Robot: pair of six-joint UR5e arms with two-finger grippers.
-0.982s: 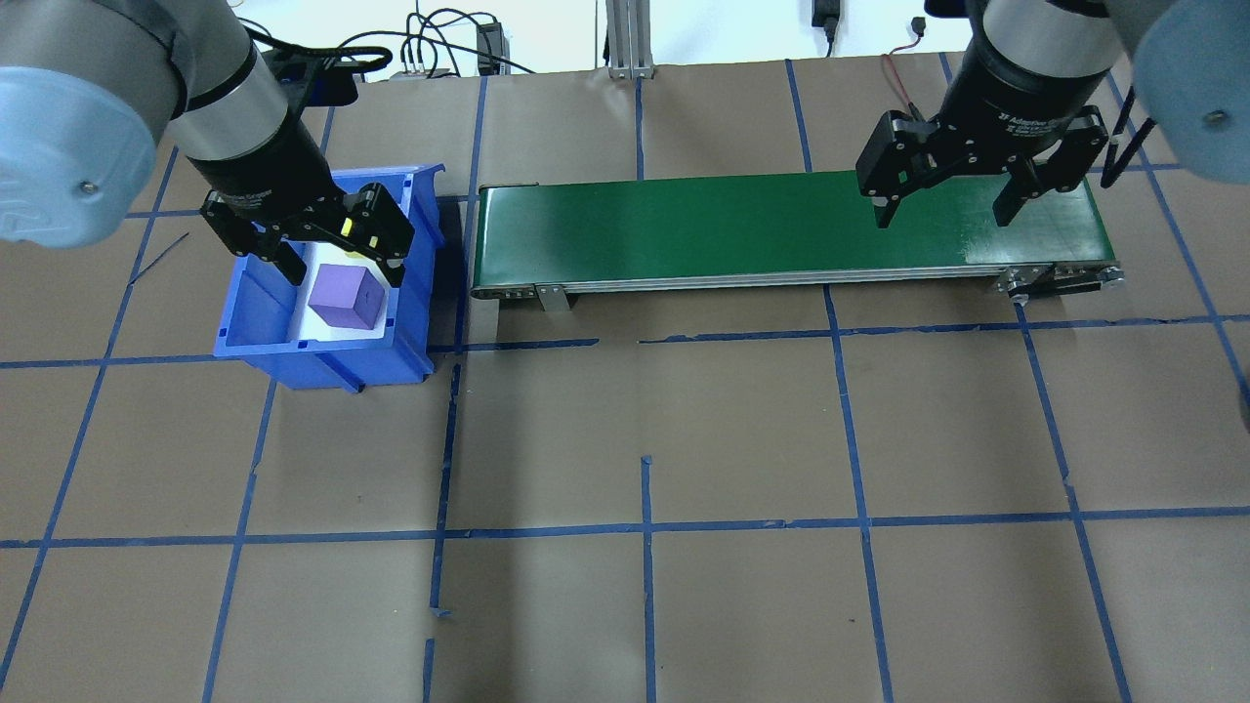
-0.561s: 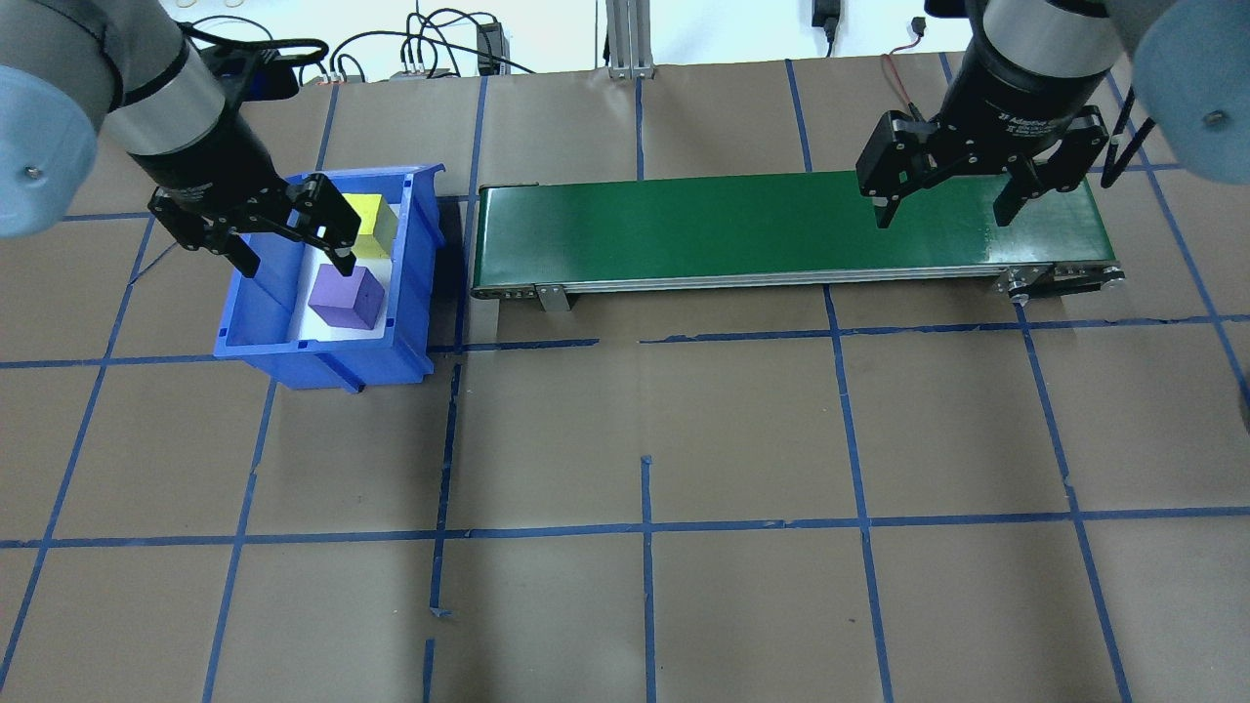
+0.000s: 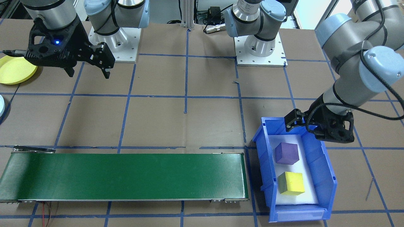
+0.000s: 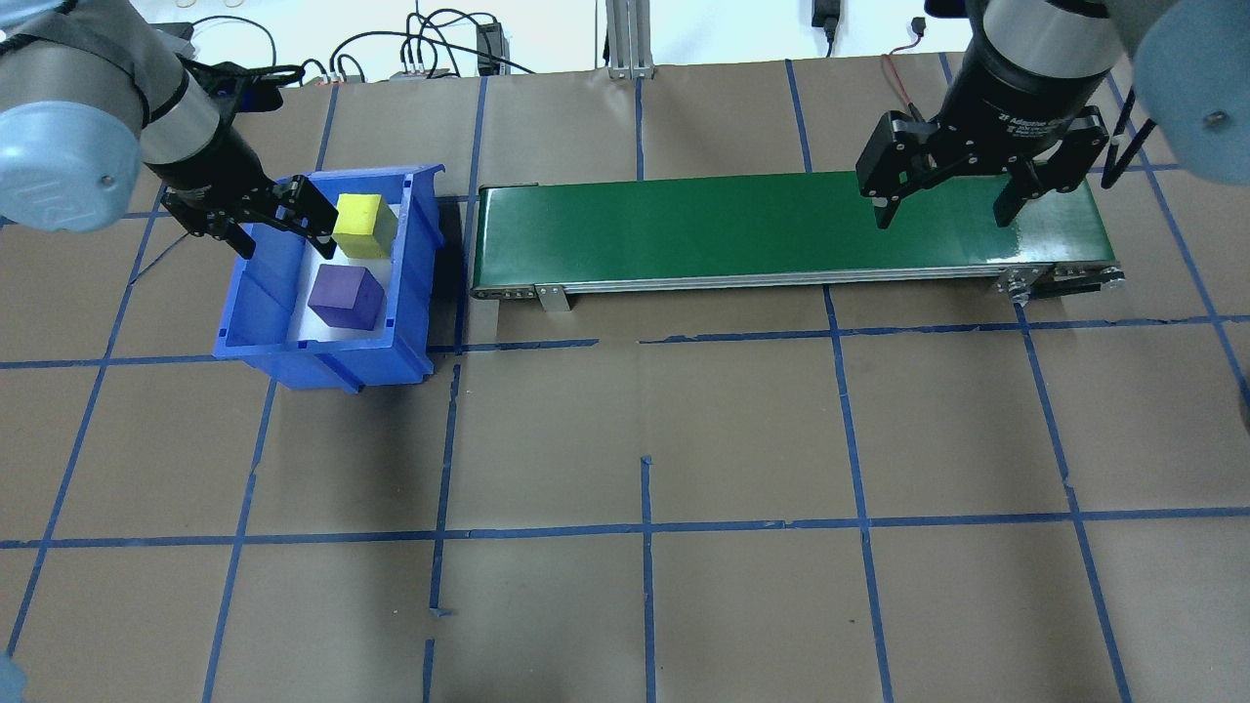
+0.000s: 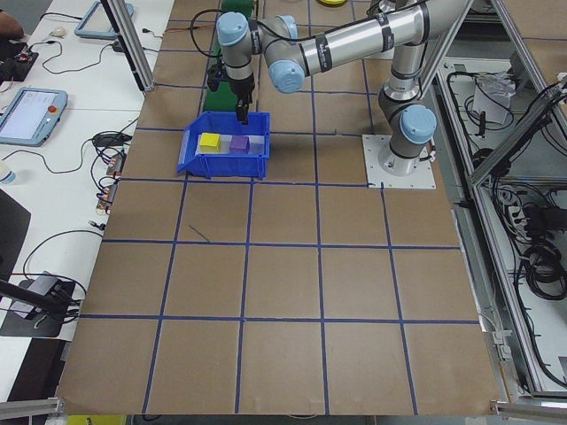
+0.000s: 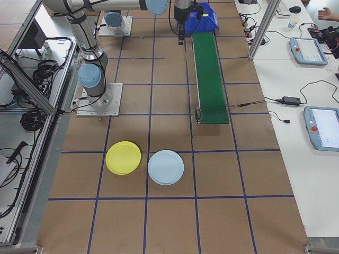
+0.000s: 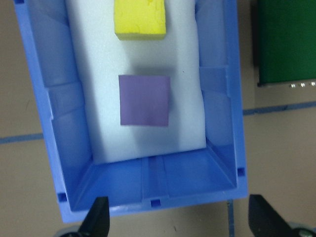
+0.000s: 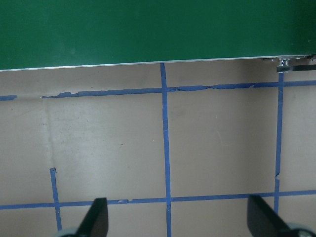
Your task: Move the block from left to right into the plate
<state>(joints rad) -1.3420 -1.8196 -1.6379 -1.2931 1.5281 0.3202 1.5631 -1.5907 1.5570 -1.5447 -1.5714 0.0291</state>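
left gripper [image 4: 276,227] moved off yellow block, yellow block [image 4: 361,226] uncovered

2 blocks [image 3: 287,153] (1 bin [image 3: 328,176]), 2 plates [image 6: 123,157]

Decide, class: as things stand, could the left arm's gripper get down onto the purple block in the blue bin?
Probably yes. The left gripper is open over the blue bin, whose top is open. The purple block sits uncovered, apart from the yellow block.

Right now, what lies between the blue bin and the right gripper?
In the overhead view, the green conveyor belt spans nearly the whole stretch from the blue bin to the open right gripper, which hangs above its far end.
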